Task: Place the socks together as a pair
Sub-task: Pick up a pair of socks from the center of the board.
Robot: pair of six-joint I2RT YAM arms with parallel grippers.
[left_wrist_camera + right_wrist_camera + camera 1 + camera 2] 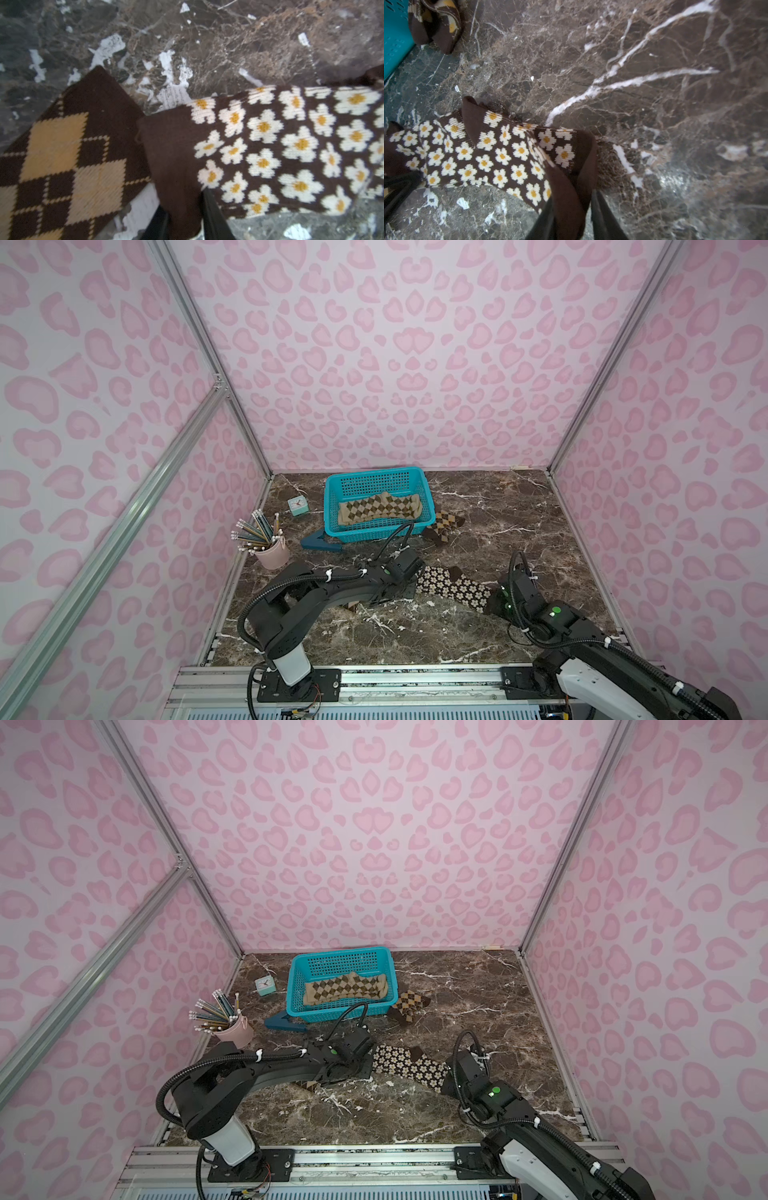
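Note:
A dark brown sock with cream flowers (453, 587) (409, 1063) lies stretched on the marble table between both arms. My left gripper (185, 207) is shut on its plain brown end (176, 155). My right gripper (572, 205) is shut on the opposite brown end, where two flowered layers (488, 153) overlap. A brown-orange argyle sock (62, 155) lies beside the left gripper, mostly under the left arm (353, 605). Another brown-orange argyle sock (442, 524) lies crumpled by the basket's right corner. Tan-olive argyle socks (380, 508) rest inside the basket.
The blue mesh basket (365, 533) stands at the back centre. A pink cup of pencils (272, 553), a small teal clock (298, 505) and a dark blue stapler-like tool (320, 543) sit at the left. Pink patterned walls enclose three sides.

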